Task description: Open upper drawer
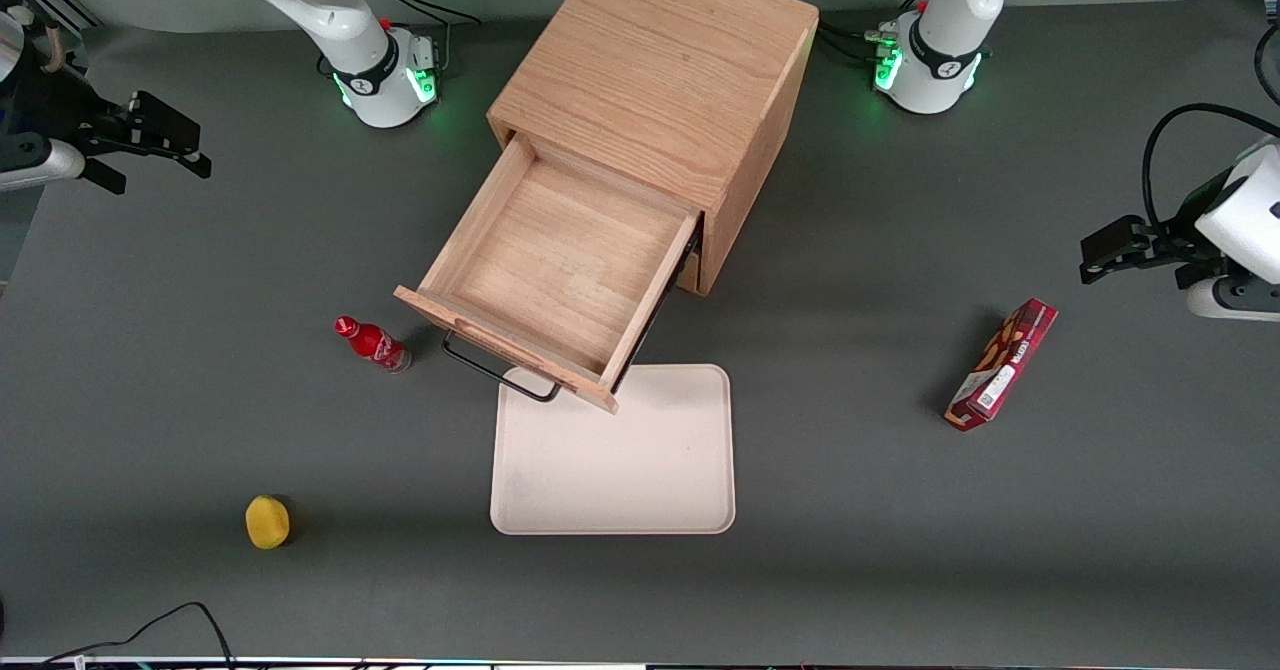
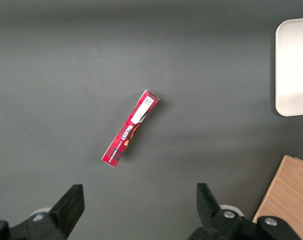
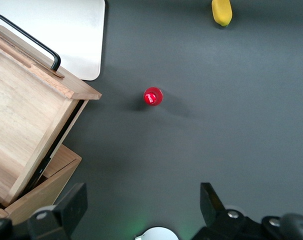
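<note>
The oak cabinet [image 1: 660,70] stands mid-table. Its upper drawer [image 1: 560,270] is pulled far out, showing a wide, shallow, empty wooden box. The black bar handle [image 1: 495,365] runs along the drawer's front. The drawer [image 3: 21,120] and its handle [image 3: 31,40] also show in the right wrist view. My right gripper [image 1: 165,175] hangs above the table toward the working arm's end, well apart from the drawer. It is open and empty [image 3: 143,195].
A small red bottle [image 1: 372,343] stands beside the drawer front, and also shows in the wrist view [image 3: 153,96]. A white tray [image 1: 620,460] lies in front of the drawer. A yellow object [image 1: 268,522] lies nearer the camera. A red box [image 1: 1002,363] lies toward the parked arm's end.
</note>
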